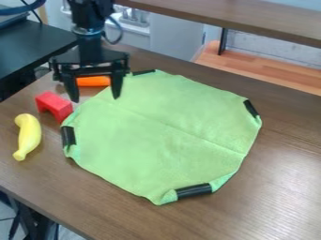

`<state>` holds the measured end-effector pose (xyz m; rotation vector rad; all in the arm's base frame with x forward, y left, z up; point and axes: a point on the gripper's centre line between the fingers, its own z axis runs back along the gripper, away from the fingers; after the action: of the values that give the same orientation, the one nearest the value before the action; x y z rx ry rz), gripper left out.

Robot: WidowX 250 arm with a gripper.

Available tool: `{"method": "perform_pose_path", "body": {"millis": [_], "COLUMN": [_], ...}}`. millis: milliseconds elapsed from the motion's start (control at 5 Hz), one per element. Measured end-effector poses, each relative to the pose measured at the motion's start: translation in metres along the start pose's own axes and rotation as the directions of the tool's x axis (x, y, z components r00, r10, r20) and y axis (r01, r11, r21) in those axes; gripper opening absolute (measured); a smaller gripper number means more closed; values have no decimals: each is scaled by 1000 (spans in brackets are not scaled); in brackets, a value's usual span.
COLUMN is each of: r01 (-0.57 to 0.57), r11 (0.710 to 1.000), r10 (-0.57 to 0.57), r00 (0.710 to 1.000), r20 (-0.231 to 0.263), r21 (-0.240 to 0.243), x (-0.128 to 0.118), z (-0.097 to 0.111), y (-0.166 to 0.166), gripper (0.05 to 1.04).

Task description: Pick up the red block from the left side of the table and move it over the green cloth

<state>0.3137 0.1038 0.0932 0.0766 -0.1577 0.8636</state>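
Brown wood-grained tabletop (276, 187) lies below me, bearing a flat green cloth (160, 136) with black strips (194, 191) at its corners. My pincer (96, 99) hangs spread near the cloth's edge, an orange object (93, 81) showing between its fingers. Beside the cloth lie a red block (54, 105) and a yellow banana (28, 135).

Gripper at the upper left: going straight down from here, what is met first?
The gripper would probably meet the green cloth near its upper-left edge; depth is unclear, so the orange piece seen between its fingers could come first.
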Motion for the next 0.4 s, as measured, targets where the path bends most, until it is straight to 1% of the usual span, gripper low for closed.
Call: {"method": "perform_pose_path", "body": {"millis": [200,400], "r01": [-255,-348], "r11": [967,937], "r10": [252,348], "r00": [962,936], "r20": [-107,-51], "r21": [-8,15], "x": [36,47], "z": [-21,-21], "y": [9,18], "gripper": [999,1000]}}
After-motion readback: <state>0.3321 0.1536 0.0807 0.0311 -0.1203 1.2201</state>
